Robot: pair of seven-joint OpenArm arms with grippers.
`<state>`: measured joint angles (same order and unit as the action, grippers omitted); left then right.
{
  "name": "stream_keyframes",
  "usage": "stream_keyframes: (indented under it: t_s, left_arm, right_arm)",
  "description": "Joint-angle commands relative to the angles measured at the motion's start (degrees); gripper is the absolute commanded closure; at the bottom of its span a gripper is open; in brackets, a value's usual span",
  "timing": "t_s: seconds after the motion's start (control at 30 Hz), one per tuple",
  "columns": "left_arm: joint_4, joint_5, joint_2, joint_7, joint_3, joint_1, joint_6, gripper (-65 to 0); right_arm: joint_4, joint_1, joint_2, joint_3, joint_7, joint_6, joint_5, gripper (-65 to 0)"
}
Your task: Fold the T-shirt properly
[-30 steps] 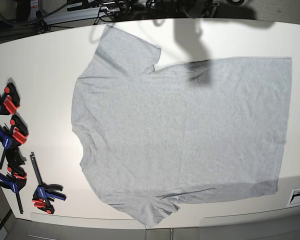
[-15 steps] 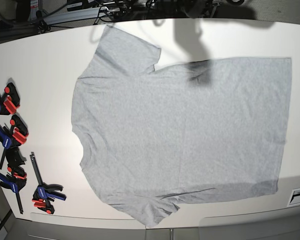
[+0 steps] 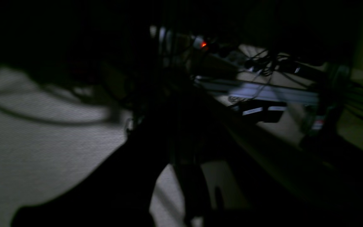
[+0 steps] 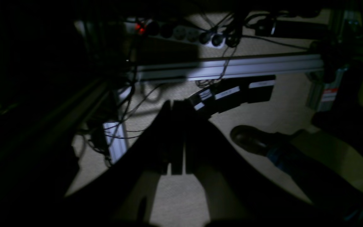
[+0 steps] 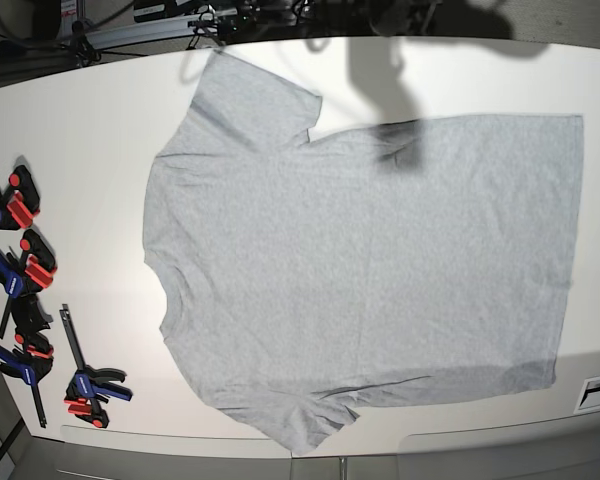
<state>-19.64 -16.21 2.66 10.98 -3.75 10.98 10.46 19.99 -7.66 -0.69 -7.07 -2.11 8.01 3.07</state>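
While our right claw [image 4: 177,138] and the unseen left stay closed, the shirt [image 5: 370,270] lies flat on the table [image 5: 80,150].

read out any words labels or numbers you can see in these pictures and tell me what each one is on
No text can be read.
T-shirt: plain grey side up, no lettering showing.
White labels on the black boxes under the table: too blurred and dark to read.
Red sticker on the metal frame post: too small to read.
Clamps: no legible brand.

Dark, tapering right gripper [image 4: 177,138], black silhouette.
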Motion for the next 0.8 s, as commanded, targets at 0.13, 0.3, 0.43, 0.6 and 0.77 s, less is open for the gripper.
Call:
stream_keyframes:
  t_s: [0.13,0.3,0.43,0.6,0.77]
  left_arm:
    - [-5.9,0.0,2.2,1.3,-0.1,6.1,0.2,0.0]
    - [-12.0,-3.9,4.5,1.2,0.0,12.4,0.2,0.0]
    - [-18.7,-3.8,7.1,1.3,0.0,18.7,0.2,0.0]
    - [-30.4,-3.8,10.7,1.3,0.0,27.8,0.2,0.0]
    - [-44.7,-3.8,14.2,1.3,0.0,36.5,0.2,0.0]
  right_arm:
    - [5.7,-5.8,-1.3,0.0,-0.7,0.6,0.0,0.0]
    - [11.4,-12.1,-2.1,0.0,-1.2,0.4,0.0,0.0]
    - [19.1,-19.4,-2.2,0.0,-7.5,0.4,0.0,0.0]
    - [32.5,-29.9,-2.2,0.0,-9.7,0.3,0.6,0.0]
    - [48.1,-40.0,-2.2,0.0,-9.7,0.3,0.6,0.0]
